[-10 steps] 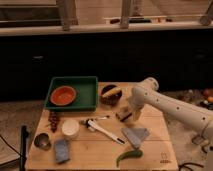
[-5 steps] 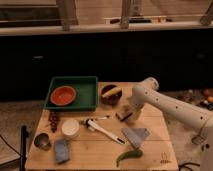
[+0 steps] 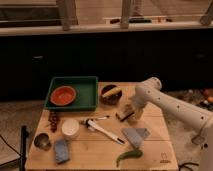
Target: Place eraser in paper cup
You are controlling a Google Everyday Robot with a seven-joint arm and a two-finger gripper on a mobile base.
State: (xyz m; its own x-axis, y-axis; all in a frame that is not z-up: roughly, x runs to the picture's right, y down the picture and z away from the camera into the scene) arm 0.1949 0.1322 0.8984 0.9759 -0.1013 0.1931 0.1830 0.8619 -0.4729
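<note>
While the paper cup (image 3: pixel 70 128) stands lower left, the gripper (image 3: pixel 132 113) sits centre-right at the eraser (image 3: pixel 121 116), seemingly to grasp it; whether it already grips cannot be told.

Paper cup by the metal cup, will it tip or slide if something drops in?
The paper cup is short and wide-mouthed, so probably hard to tip. It looks light, so it may slide. The gripper is over by the dark bowl.

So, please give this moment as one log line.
tool: down at eraser | paper cup: upright, left of tool | eraser: not in cup
</note>
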